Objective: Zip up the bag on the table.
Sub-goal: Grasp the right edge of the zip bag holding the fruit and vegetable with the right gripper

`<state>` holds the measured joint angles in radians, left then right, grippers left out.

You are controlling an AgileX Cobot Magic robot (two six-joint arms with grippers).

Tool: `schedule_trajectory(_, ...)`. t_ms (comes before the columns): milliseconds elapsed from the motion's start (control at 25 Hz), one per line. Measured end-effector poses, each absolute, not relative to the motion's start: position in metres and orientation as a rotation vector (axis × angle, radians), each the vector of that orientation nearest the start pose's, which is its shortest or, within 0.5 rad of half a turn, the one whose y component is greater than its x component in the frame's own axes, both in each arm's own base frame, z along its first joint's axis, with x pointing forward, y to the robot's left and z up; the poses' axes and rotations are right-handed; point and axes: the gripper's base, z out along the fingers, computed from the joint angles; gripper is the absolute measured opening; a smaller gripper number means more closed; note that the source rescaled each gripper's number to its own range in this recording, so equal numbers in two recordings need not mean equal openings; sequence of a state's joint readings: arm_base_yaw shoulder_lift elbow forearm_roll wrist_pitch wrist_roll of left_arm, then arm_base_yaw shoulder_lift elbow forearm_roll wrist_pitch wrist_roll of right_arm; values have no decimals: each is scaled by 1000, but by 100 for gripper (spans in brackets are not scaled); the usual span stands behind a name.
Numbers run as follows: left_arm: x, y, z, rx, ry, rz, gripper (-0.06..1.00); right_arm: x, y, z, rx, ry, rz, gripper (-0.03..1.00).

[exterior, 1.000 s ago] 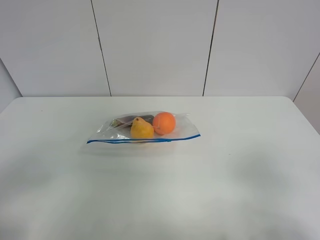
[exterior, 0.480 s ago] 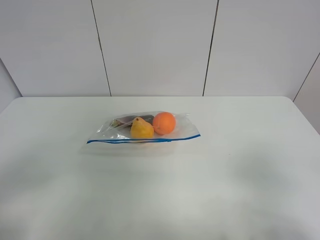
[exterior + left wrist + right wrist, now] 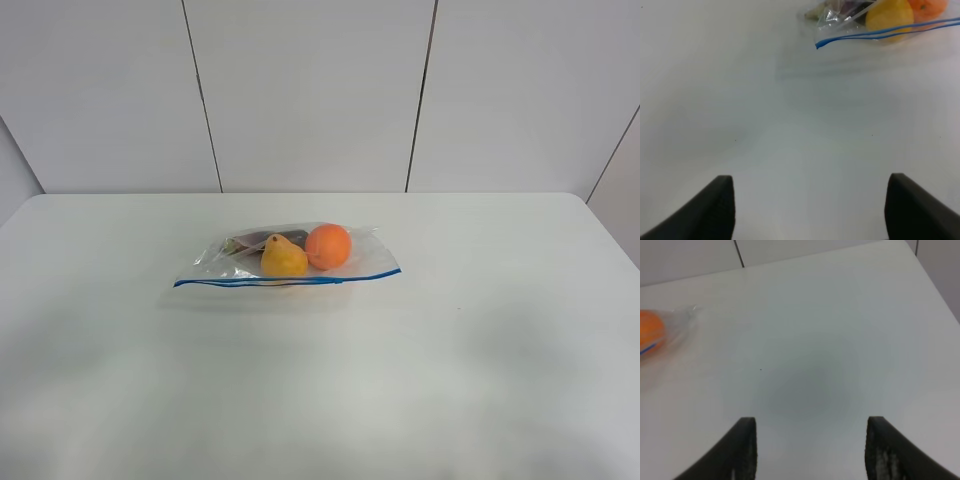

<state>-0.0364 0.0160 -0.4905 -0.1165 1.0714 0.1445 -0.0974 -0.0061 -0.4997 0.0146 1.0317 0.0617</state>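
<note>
The clear bag (image 3: 287,258) lies on the white table (image 3: 320,380), its blue zip strip (image 3: 287,281) along the near long edge. An orange (image 3: 328,246), a yellow pear-like fruit (image 3: 283,258) and a dark item show through it. Neither gripper shows in the high view. In the left wrist view the left gripper (image 3: 810,207) is open and empty over bare table, well short of the bag (image 3: 880,20). In the right wrist view the right gripper (image 3: 807,450) is open and empty, with the bag's orange end (image 3: 652,335) off to one side.
A grey panelled wall (image 3: 320,95) stands behind the table's far edge. The table's right rounded corner (image 3: 585,205) lies near another wall panel.
</note>
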Motion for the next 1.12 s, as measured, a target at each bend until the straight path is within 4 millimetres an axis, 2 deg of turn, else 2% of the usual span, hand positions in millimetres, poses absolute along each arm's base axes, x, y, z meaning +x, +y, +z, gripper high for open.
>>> schedule_trajectory(800, -2, -9, 274, 192, 2067, -74, 76, -4, 3, 281, 155, 1986, 15, 72)
schedule_trajectory(960, -2, -9, 274, 192, 2067, -74, 76, -1, 6, 291, 152, 1940, 60, 72)
schedule_trajectory(1120, -2, -9, 274, 192, 2067, -74, 76, 19, 10, 310, 168, 1932, 165, 72)
